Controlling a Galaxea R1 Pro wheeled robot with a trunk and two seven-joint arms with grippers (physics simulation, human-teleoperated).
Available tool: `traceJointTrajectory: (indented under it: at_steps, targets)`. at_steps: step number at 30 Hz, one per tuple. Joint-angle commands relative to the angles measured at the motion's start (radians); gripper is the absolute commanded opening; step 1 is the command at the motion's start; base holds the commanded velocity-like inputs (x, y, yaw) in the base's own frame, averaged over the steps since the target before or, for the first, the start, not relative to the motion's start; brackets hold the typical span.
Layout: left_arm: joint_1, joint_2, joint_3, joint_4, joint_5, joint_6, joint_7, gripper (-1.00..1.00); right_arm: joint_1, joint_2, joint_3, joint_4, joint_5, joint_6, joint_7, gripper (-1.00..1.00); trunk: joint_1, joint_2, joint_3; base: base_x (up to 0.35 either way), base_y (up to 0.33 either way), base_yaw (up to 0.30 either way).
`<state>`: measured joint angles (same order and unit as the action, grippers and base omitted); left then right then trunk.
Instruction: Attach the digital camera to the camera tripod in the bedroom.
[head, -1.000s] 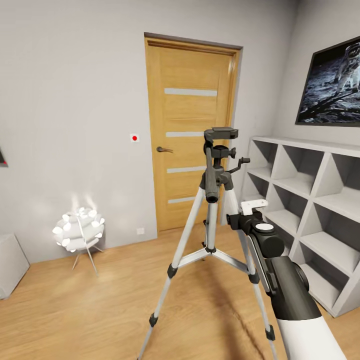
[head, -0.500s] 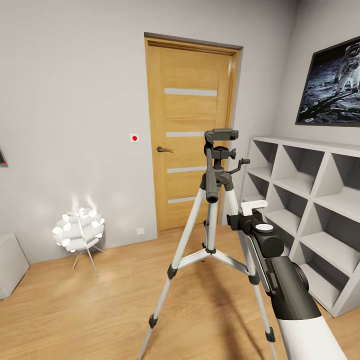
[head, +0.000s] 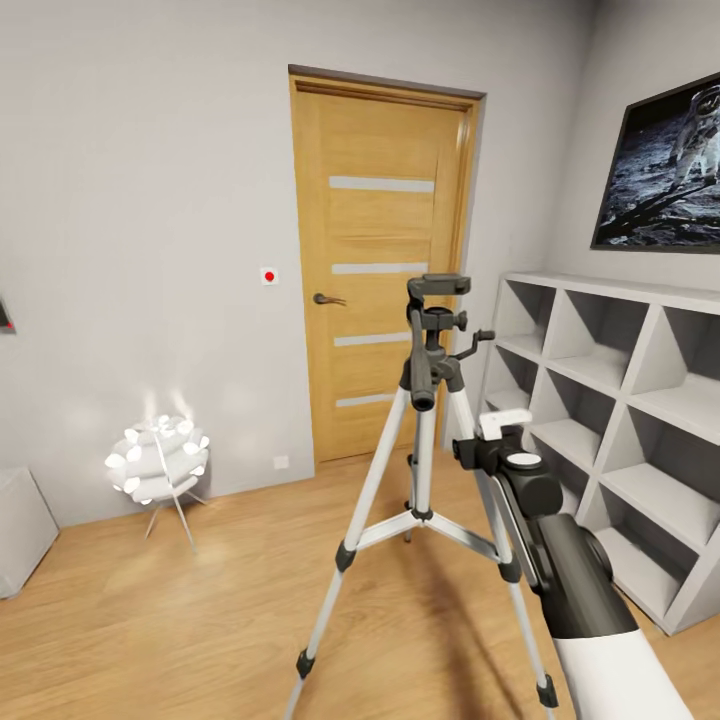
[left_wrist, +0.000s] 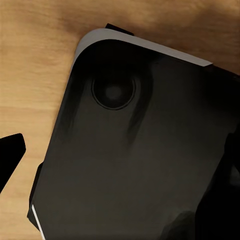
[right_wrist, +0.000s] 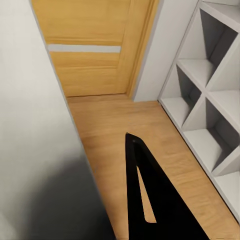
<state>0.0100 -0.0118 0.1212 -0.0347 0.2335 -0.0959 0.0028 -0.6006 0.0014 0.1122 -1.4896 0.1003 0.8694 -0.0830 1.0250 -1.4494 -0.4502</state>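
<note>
The camera tripod (head: 425, 400) stands on the wooden floor in front of the door, with silver legs, a black head (head: 438, 287) and a long black pan handle. My right arm (head: 545, 510) reaches up from the lower right, and its wrist sits close beside the tripod's right leg (head: 470, 430). In the right wrist view a black finger (right_wrist: 145, 195) points over the floor, next to a broad pale grey surface (right_wrist: 40, 125) very near the lens. One black fingertip (left_wrist: 10, 152) of my left gripper shows at the frame's edge, beside a dark rounded body. The digital camera is that dark body.
A closed wooden door (head: 385, 260) is behind the tripod. A grey-white cubby shelf (head: 620, 420) lines the right wall under a framed moon picture (head: 665, 165). A small white-globed floor lamp (head: 160, 460) stands at the left, with a pale cabinet corner (head: 20, 530) beyond it.
The tripod has shifted lower in the head view while the door, lamp and shelf stayed put. My right wrist has dropped slightly with it.
</note>
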Motion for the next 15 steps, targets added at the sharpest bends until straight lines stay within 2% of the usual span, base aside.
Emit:
traceJointTrajectory:
  at_steps: [1, 11, 15]
  targets:
    - [0.001, 0.0, 0.008, -0.002, 0.0, -0.001, 0.0, 1.0, -0.001, 0.0, 0.001, 0.009, 0.011, 0.002, 0.001, -1.0, 0.0, -0.001, -0.001, 0.0, 0.0, 0.0]
    - [0.0, 0.0, 0.008, -0.002, 0.0, -0.001, 0.0, 1.0, -0.001, -0.004, 0.0, 0.084, 0.01, -0.103, -0.003, -1.0, 0.0, -0.001, -0.001, 0.0, 0.0, 0.0]
    - [0.001, 0.0, 0.008, -0.002, 0.0, -0.001, 0.0, 1.0, -0.001, -0.004, 0.0, 0.088, 0.01, -0.11, -0.003, -1.0, 0.0, -0.001, -0.001, 0.0, 0.0, 0.0]
